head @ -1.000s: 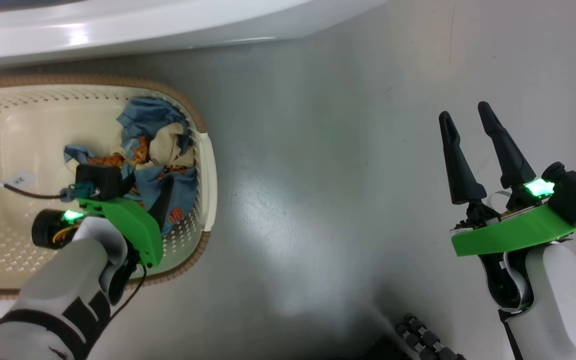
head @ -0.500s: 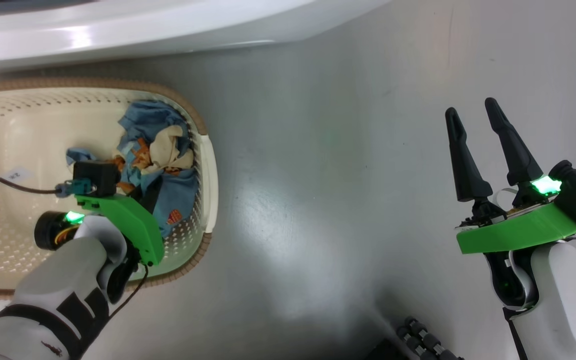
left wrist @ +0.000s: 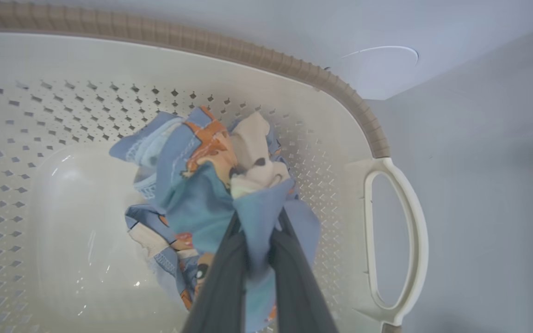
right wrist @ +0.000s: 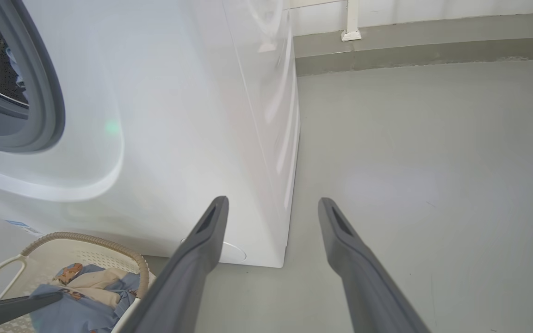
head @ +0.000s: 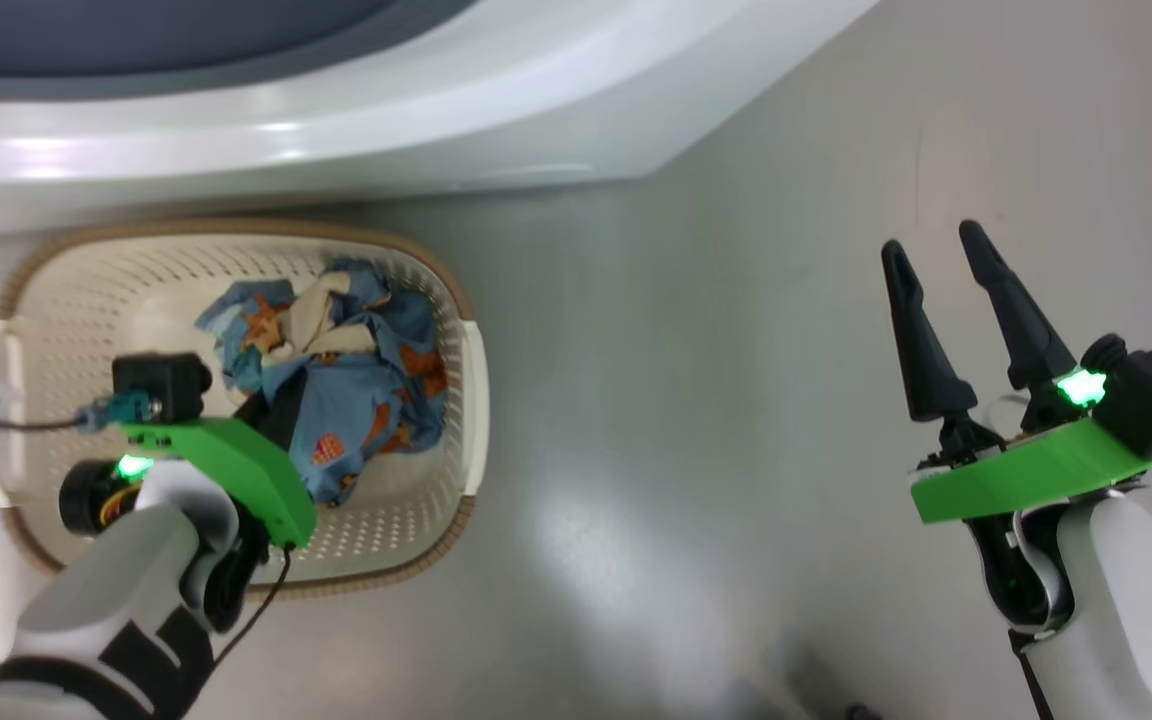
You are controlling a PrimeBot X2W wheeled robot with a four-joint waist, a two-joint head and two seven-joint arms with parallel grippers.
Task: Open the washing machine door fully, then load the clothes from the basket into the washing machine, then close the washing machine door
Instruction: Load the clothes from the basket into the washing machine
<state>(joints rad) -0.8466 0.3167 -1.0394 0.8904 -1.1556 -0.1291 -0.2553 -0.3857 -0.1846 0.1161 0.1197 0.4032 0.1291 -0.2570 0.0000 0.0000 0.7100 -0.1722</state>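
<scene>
The cream basket (head: 471, 400) sits on the floor against the white washing machine (head: 436, 130). A bundle of light-blue printed clothes (head: 356, 380) lies in its right half. My left gripper (head: 281, 410) reaches down into the basket. In the left wrist view that gripper (left wrist: 257, 217) is shut on a fold of the clothes (left wrist: 192, 185), inside the basket (left wrist: 248, 46). My right gripper (head: 931, 242) hangs open over bare floor to the right, holding nothing (right wrist: 272, 202). The right wrist view shows the machine's grey gasket (right wrist: 44, 106) around the drum opening. The washing machine door is out of view.
Grey floor (head: 686, 450) spreads between basket and right arm. The round service flap (right wrist: 229, 249) sits low on the machine's front, near the basket (right wrist: 86, 240). A wall skirting (right wrist: 410, 51) runs behind. A thin cable (head: 16, 423) trails from my left wrist.
My left gripper has shut on the blue fabric in the basket. The head camera has shifted, so more of the machine and basket shows. The right gripper stays open.
</scene>
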